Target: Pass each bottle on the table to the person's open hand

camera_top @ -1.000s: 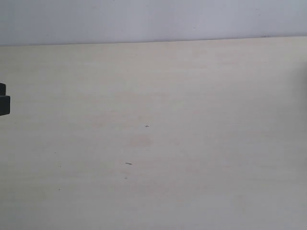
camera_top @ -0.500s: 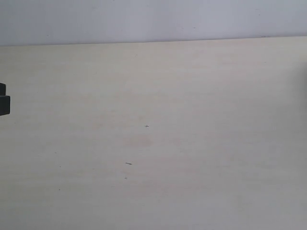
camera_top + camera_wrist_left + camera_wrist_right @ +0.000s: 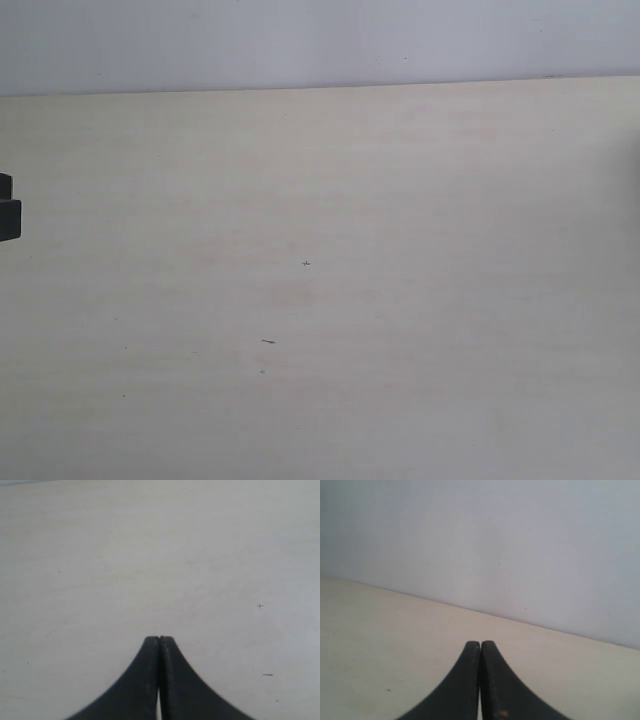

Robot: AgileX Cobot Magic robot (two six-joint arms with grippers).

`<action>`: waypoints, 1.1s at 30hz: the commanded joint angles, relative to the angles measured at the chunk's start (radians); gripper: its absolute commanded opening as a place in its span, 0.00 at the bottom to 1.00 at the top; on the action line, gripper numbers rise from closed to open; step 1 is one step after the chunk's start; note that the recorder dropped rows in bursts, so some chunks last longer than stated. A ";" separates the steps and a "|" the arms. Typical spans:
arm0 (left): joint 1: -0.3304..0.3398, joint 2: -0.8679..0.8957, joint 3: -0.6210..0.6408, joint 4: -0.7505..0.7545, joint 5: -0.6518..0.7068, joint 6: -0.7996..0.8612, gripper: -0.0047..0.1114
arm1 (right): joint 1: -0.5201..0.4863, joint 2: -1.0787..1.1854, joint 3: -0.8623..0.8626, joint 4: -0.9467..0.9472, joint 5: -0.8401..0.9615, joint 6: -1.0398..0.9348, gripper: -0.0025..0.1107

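Observation:
No bottle shows in any view, and no hand either. The pale beige table [image 3: 400, 200] fills the exterior view, bare apart from tiny dark specks. A black part of the left arm [image 3: 8, 208] pokes in at the left edge of that view. My left gripper [image 3: 159, 639] is shut, its black fingers pressed together with nothing between them, hanging over bare tabletop [image 3: 150, 555]. My right gripper [image 3: 480, 643] is shut too and holds nothing; it looks across the table [image 3: 380, 630] toward the wall.
A plain pale grey wall [image 3: 320, 40] runs along the table's far edge [image 3: 320, 88]. A small cross mark [image 3: 306, 263] and a short dark dash [image 3: 268, 341] lie on the tabletop. The same cross mark [image 3: 259, 606] shows in the left wrist view.

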 commanded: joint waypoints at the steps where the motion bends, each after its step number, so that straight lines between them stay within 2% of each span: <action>1: 0.003 -0.005 0.004 0.002 -0.012 -0.007 0.04 | 0.002 -0.006 0.017 0.000 -0.020 0.048 0.02; 13: 0.003 -0.005 0.004 0.002 -0.012 -0.007 0.04 | 0.002 -0.006 0.115 -0.012 -0.018 0.065 0.02; 16: 0.003 -0.005 0.004 0.002 -0.012 -0.007 0.04 | -0.026 -0.017 0.143 -0.018 -0.018 0.059 0.02; 23: 0.003 -0.005 0.004 0.002 -0.012 -0.007 0.04 | -0.241 -0.055 0.184 -0.016 -0.022 0.065 0.02; 28: 0.003 -0.005 0.004 0.002 -0.012 -0.007 0.04 | -0.503 -0.087 0.184 -0.009 -0.015 0.065 0.02; 33: 0.003 -0.005 0.004 0.002 -0.012 -0.007 0.04 | -0.628 -0.087 0.184 -0.005 -0.012 0.098 0.02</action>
